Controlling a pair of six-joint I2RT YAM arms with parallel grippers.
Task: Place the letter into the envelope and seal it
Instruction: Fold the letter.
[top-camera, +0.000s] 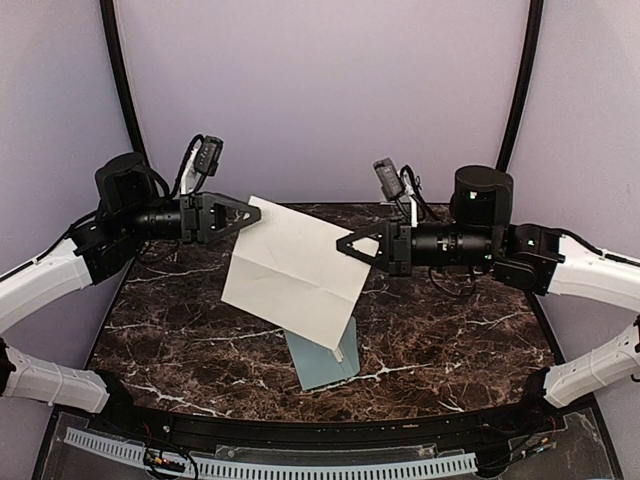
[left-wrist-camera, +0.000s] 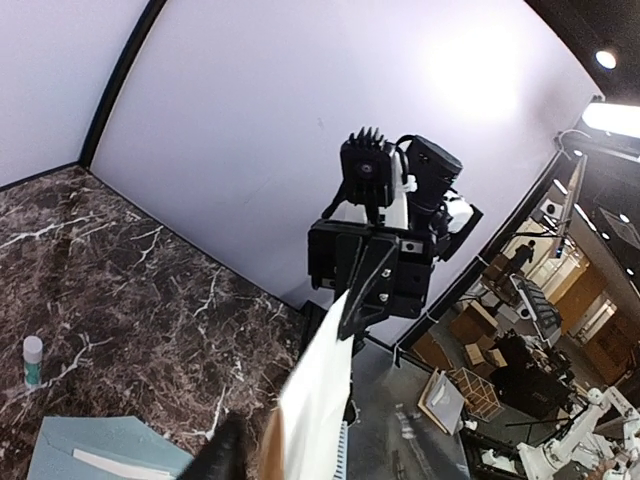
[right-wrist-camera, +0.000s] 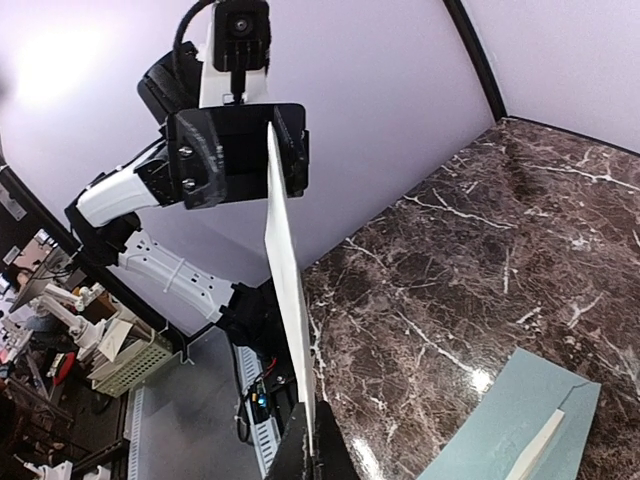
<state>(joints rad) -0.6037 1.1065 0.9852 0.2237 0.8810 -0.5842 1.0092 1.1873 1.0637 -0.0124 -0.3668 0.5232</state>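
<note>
We are in a robotics lab. The bench (top-camera: 450, 340) is a dark marbled top boxed in by a pale lilac backdrop (top-camera: 320, 90) on black poles (top-camera: 118, 80), with a slotted cable duct (top-camera: 300, 465) along its near edge. Past the backdrop we see more white robot arms (left-wrist-camera: 600, 420), cardboard boxes (left-wrist-camera: 490, 355), a wire basket (right-wrist-camera: 125, 365) and ceiling lights (left-wrist-camera: 604, 58).

Envelope (top-camera: 320, 365), glue stick (left-wrist-camera: 33, 360) on marble table (top-camera: 450, 330)
</note>
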